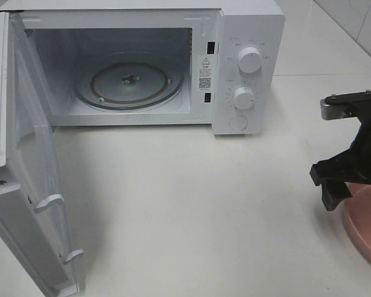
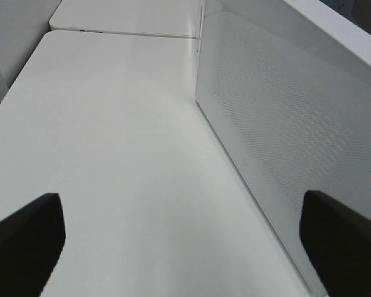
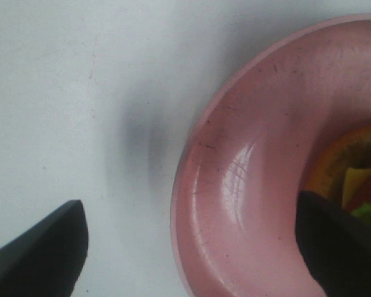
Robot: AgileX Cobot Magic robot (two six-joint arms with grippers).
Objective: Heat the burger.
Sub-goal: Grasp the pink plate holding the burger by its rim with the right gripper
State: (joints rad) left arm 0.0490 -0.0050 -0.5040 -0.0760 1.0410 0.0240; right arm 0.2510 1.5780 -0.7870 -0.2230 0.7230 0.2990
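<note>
The burger (image 3: pixel 355 173) shows only as a sliver in the right wrist view: orange-brown bun, yellow cheese, a strip of red and a bit of green lettuce. It lies on a round pink glossy plate (image 3: pixel 247 185) with a raised rim. That plate sits at the near right of the white tabletop (image 1: pixel 204 204), cut off by the right edge of the high view, so the burger itself is out of sight there.

The black right gripper (image 3: pixel 188 210) hangs over the plate's left rim with its jaws released and spread wide. One finger is above bare table to the left of the plate. The other is above the plate and covers part of the burger from the camera; whether it touches the burger cannot be told.

The white box-shaped microwave oven (image 1: pixel 247 25) stands at the far side of the table, well apart from the plate. Its white door (image 1: pixel 25 179) is swung fully open to the left. Inside, a round clear glass turntable (image 1: pixel 128 83) lies flat. Two white round knobs (image 1: pixel 250 60) sit one above the other on the right-hand panel, with a round white button (image 1: pixel 238 122) below them.

The black left gripper (image 2: pixel 180 203) is outside the high view. Its jaws are also released and wide, gripping nothing, over bare table beside a white perforated panel (image 2: pixel 284 124).
</note>
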